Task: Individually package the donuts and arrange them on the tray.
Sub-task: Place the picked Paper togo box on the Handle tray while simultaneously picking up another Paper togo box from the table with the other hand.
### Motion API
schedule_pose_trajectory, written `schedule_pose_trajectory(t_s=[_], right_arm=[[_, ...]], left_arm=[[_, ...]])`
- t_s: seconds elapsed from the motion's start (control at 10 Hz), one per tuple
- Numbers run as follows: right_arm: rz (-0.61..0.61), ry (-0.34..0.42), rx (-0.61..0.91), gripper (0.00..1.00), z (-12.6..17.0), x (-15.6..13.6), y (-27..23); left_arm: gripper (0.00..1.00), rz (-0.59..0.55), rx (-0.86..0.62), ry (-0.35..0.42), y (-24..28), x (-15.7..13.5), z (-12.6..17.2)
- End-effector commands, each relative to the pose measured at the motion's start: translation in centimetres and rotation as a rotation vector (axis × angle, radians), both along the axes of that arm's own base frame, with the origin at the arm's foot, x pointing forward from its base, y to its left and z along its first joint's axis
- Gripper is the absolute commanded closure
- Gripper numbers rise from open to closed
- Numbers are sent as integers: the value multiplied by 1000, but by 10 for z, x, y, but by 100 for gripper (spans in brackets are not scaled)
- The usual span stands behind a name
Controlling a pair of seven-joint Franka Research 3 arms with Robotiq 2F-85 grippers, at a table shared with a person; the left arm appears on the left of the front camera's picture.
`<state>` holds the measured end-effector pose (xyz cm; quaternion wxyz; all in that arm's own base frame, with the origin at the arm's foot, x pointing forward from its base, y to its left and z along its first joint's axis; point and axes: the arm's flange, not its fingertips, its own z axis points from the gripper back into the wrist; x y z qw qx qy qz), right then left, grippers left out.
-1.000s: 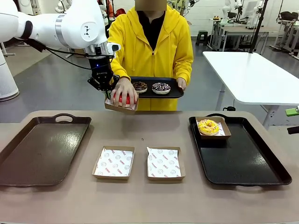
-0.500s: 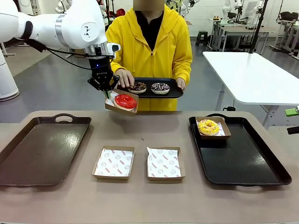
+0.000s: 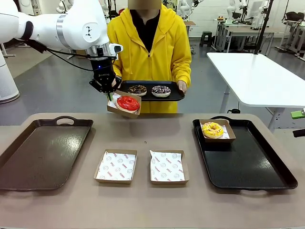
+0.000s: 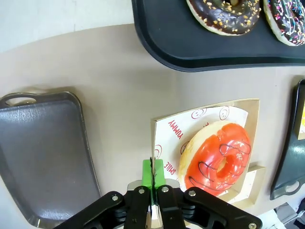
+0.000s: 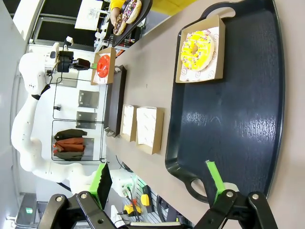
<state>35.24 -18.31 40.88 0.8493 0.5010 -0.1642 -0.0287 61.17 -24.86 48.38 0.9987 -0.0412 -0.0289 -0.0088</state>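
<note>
Beige tabletop [image 3: 143, 129] runs between the robot and a person [image 3: 147, 43] in a yellow hoodie at the far side. Above its far left part, the left gripper [image 3: 106, 88] hangs with its jaws pinched tight on the rim of a box [image 3: 119, 111], which is clear of the table. The red donut [image 3: 127, 102] lies in this box on printed paper. Just right of it, the person holds a small tray [image 3: 171, 97] carrying the crumb donut [image 3: 137, 89] and the sprinkle donut [image 3: 161, 90]. The yellow donut [image 3: 212, 129] sits boxed at the far left corner of the right tray [image 3: 252, 171]. The left tray [image 3: 38, 152] lies opposite, and two empty boxes [image 3: 116, 166] sit side by side between these trays. In the right wrist view, the right gripper [image 5: 155, 167] is by the right tray's near end, fingers spread wide, holding nothing.
</note>
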Motion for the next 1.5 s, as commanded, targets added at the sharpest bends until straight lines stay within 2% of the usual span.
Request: schedule_pose_trajectory(t_s=[0.0, 0.9, 1.0, 1.2, 1.4], right_arm=[[6, 10, -2, 0, 0, -4, 1], [0, 0, 0, 0, 0, 0, 0], [-5, -40, -62, 0, 14, 4, 19], [48, -59, -203, 0, 44, 11, 67], [90, -37, -315, 0, 62, 23, 120]], left_arm=[[100, -5, -13, -5, 1, -2, 1], [99, 0, 0, 0, 0, 0, 0], [99, -32, 23, -31, 13, -7, 12], [99, -70, 83, -67, 54, -30, 34], [99, -38, 79, -69, 95, -41, 46]])
